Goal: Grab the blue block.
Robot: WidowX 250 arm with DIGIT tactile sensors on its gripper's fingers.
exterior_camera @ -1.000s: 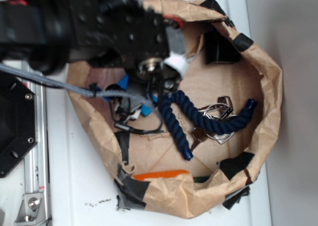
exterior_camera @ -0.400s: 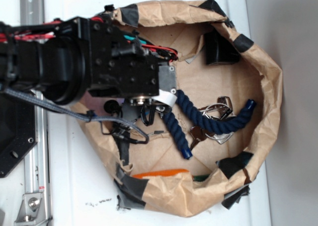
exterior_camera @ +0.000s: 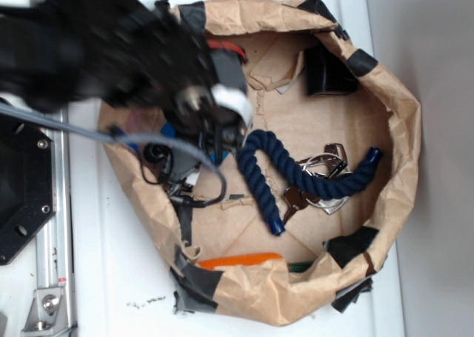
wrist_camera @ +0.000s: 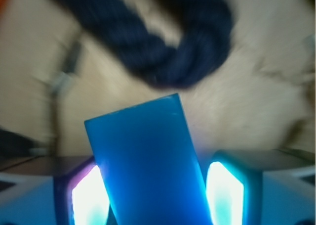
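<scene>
The block (wrist_camera: 148,165) is sitting between the two fingers (wrist_camera: 91,195) of the gripper (wrist_camera: 155,198) in the wrist view, tilted a little to the left, its far end pointing toward the rope (wrist_camera: 163,42). Both lit pads are flanking it close on either side; whether they are actually pressing on it is hard to tell, since the right pad is showing a thin gap near the top. So the gripper is closing around the block or holding it, cannot tell which. The block is not touching the rope in this view, brown paper showing between them.

In the exterior view the gripper (exterior_camera: 218,133) is blurring over the left part of the bag (exterior_camera: 400,129), only a sliver of blue (exterior_camera: 215,157) showing under it. The rope (exterior_camera: 296,178) is lying just right of the gripper, curving across the bag floor. Keys (exterior_camera: 322,181) are lying under and beside the rope's middle. A black box (exterior_camera: 329,74) is sitting at the upper right inside wall. An orange strip (exterior_camera: 241,261) is lying along the lower rim. The bag is resting on a white table (exterior_camera: 104,278).
</scene>
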